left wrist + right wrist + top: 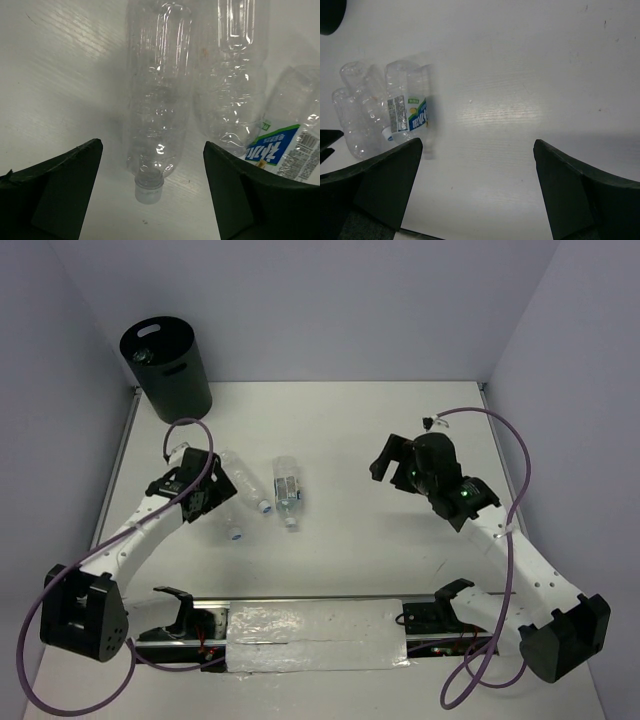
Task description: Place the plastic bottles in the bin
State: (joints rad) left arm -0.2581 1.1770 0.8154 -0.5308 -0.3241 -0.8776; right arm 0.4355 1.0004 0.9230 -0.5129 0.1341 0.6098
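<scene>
Three clear plastic bottles lie close together left of the table's middle. One bottle (229, 523) (159, 100) lies under my left gripper (212, 502) (152, 145), white cap toward the wrist camera. The gripper is open, a finger on each side of its neck and not touching it. A second bottle (243, 478) (232, 75) lies beside it. The blue-labelled bottle (287, 490) (290, 145) (410, 112) is furthest right. The black bin (165, 365) stands at the far left corner. My right gripper (395, 468) (477, 145) is open and empty over bare table to the right.
White walls close in the table (400, 540) at the back and both sides. A silver taped strip (315, 635) runs along the near edge between the arm bases. Purple cables (505, 455) loop off both arms. The bin's edge (330, 15) shows in the right wrist view.
</scene>
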